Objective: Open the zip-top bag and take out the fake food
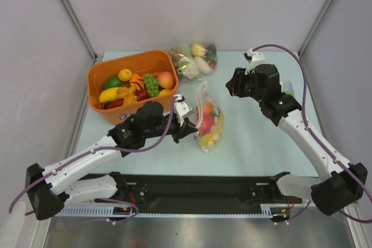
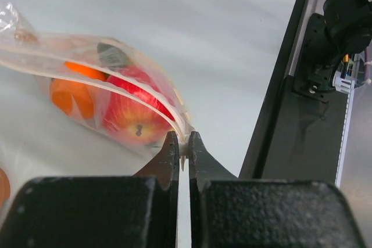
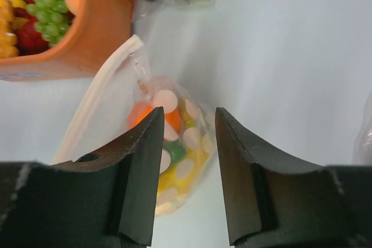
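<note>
The zip-top bag lies in the middle of the counter, its long axis running near to far. Its white zip strip runs along the left side. Through the clear plastic the fake food shows: a red apple, an orange and some yellow food.

The left pincer is pressed together on the near end of the zip strip, pinching the bag at its left edge. The right pincer hangs to the right of the bag's far end, its fingers spread with nothing between them and clear of the bag.

Just left of the bag's far end stands an orange basket filled with more toy fruit. A second filled bag lies farther back, near the basket's right end.
</note>
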Robot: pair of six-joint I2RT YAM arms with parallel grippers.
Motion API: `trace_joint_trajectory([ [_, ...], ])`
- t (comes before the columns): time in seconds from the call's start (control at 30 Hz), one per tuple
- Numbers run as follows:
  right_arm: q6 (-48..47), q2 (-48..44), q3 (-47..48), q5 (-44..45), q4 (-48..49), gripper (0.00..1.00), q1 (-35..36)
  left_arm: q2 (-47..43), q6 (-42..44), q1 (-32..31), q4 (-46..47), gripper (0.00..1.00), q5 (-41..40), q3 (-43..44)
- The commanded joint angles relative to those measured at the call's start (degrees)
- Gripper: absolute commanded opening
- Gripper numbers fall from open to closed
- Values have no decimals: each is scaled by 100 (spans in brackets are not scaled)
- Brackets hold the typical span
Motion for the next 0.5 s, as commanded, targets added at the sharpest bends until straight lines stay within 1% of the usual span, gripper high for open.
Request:
trace_joint_trajectory([
  [0.0,562,-431,185,228,-326,46,303,-62,-288,-15,401,0,-152,12],
  [0.1,756,-502,124,211,-502,48,558,-27,-315,-15,410,0,-108,3],
  [0.2,941,-529,97,141,-468,49,708,17,-323,-15,427,0,-47,3],
  [0.33,968,-380,351,44,-502,49,901,61,-315,-15,427,0,-12,12],
  [0.47,889,-37,685,26,-695,49,1261,113,-315,-15,392,0,6,30],
])
